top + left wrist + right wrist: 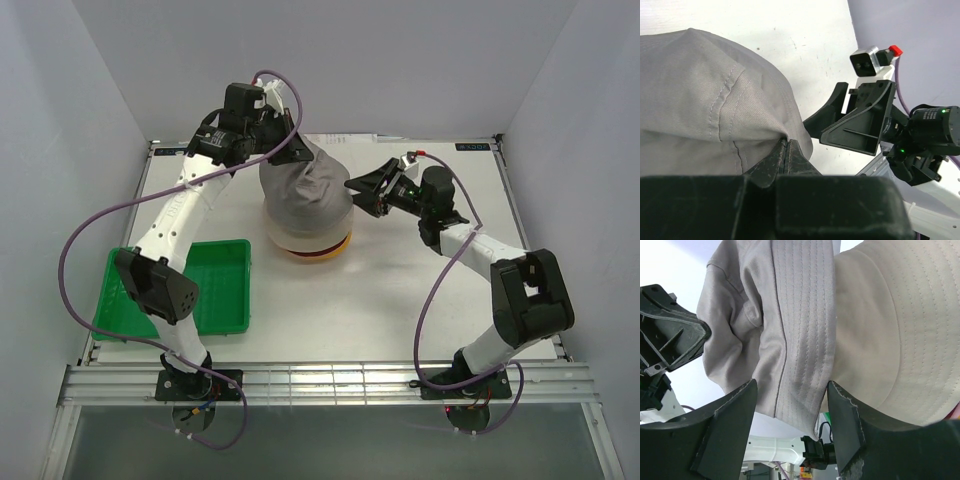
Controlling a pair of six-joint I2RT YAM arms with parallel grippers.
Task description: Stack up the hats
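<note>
A green tray (pixel 205 285) lies on the left side of the table (pixel 400 300), near the front edge. Beyond it, the left gripper (pixel 298 152) is clamped tight on a pinch of the grey hat (pixel 305 195), its fingers pressed together over the cloth. The grey hat sits at the middle of the table, draped over the top of the stack. It is soft, creased twill with stitched seams. The pinch draws it into a teardrop whose point aims far-left at that claw, and its long axis runs from there toward the near edge. Under it, the rounded cream hat (pixel 300 238) shows rows of brim stitching, and the yellow-orange hat (pixel 325 252) peeks out at the bottom. Just right of the stack, the right gripper (pixel 357 195) stands with jaws apart, and the grey brim hangs in the gap between its fingers.
</note>
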